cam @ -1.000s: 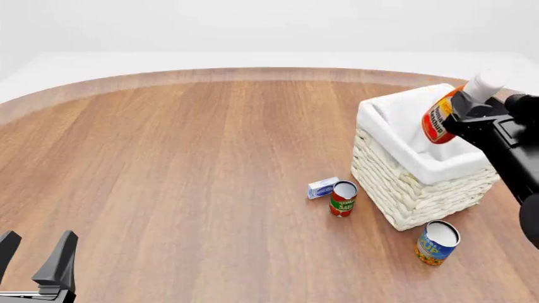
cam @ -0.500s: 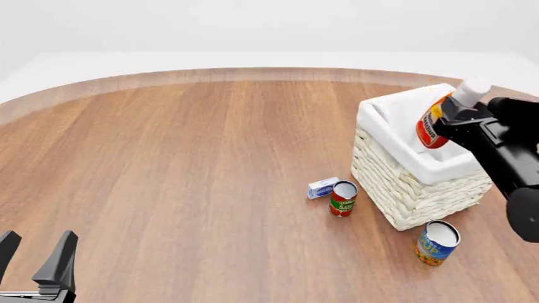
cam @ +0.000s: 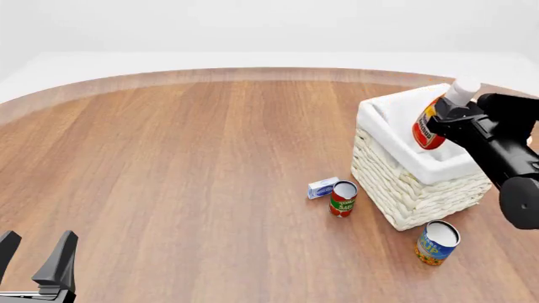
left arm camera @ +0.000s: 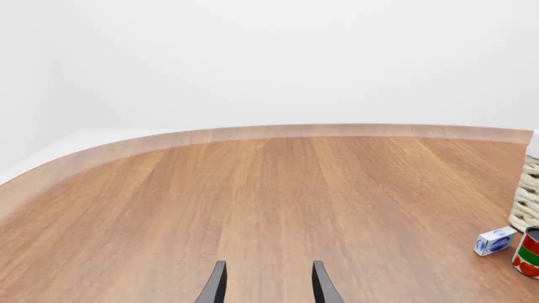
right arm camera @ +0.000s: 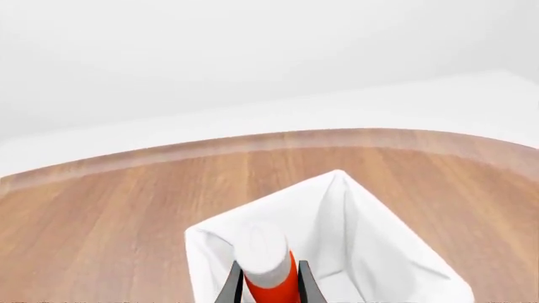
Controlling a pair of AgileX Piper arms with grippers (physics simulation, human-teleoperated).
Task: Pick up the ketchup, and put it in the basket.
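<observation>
One bottle, one basket, two cans and one small box show, taken here relative to the basket (cam: 418, 182). Far to its left, at the near edge of the surface (cam: 185, 170), the left hand (cam: 35, 260) hangs with its fingers spread apart, nothing between them, well apart from everything else. Just left of the basket's near corner lies the small white-and-blue box (cam: 322, 187), and touching or just beside it stands the red-and-green can (cam: 342, 198), upright. Nearer the camera than the basket, off its right front corner, stands the yellow-and-blue can (cam: 436, 242), close to the wicker. Over the basket's white lining the ketchup (cam: 431, 122) is held tilted, cap up and away, clamped in the right hand (cam: 448, 117), whose fingers (right arm camera: 231, 285) press both sides of the bottle.
</observation>
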